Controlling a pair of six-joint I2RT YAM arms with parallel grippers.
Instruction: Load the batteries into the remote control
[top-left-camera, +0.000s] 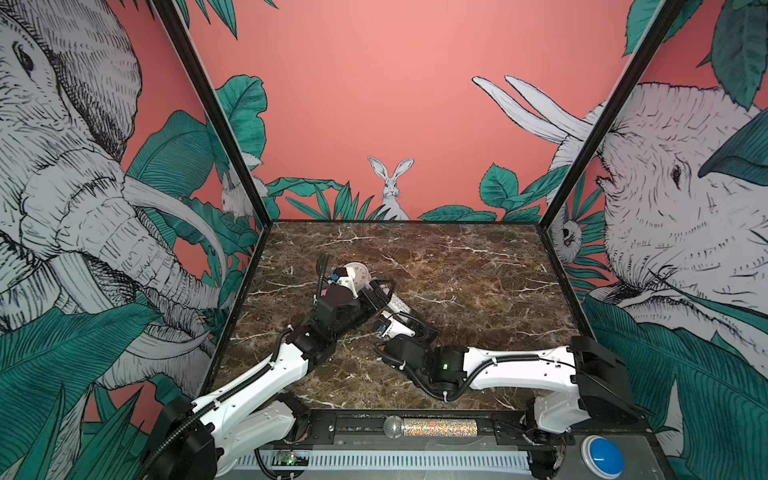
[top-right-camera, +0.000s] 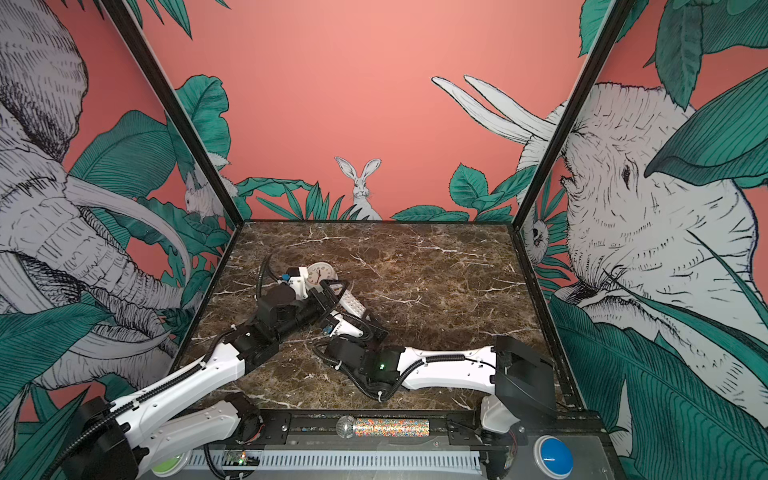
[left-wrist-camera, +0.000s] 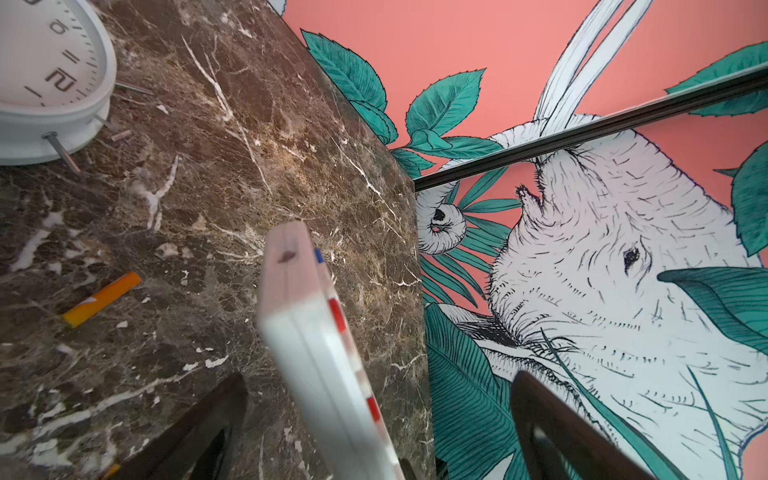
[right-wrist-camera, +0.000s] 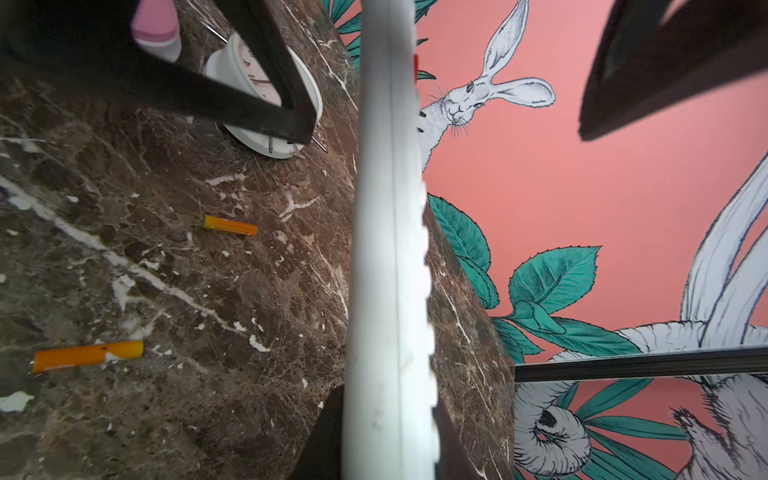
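Observation:
The remote control (top-left-camera: 395, 306) (top-right-camera: 353, 303) is held up on edge above the marble table (top-left-camera: 478, 270). My right gripper (right-wrist-camera: 388, 415) (top-left-camera: 409, 319) is shut on its near end, a finger pressed against each side. My left gripper (left-wrist-camera: 378, 378) (top-left-camera: 384, 291) stands open, its fingers (right-wrist-camera: 257, 95) wide apart on either side of the remote control (left-wrist-camera: 316, 340) (right-wrist-camera: 390, 249) without touching it. Two orange batteries (right-wrist-camera: 230, 226) (right-wrist-camera: 87, 355) lie on the table beside the remote; in the left wrist view one battery (left-wrist-camera: 102, 298) shows.
A round white clock (top-left-camera: 359, 272) (top-right-camera: 322, 272) (left-wrist-camera: 50, 83) stands just behind the left gripper. Printed walls close in the table at the left, back and right. A glittery microphone (top-left-camera: 432, 427) lies on the front rail, with a blue button (top-left-camera: 602, 453) at the front right.

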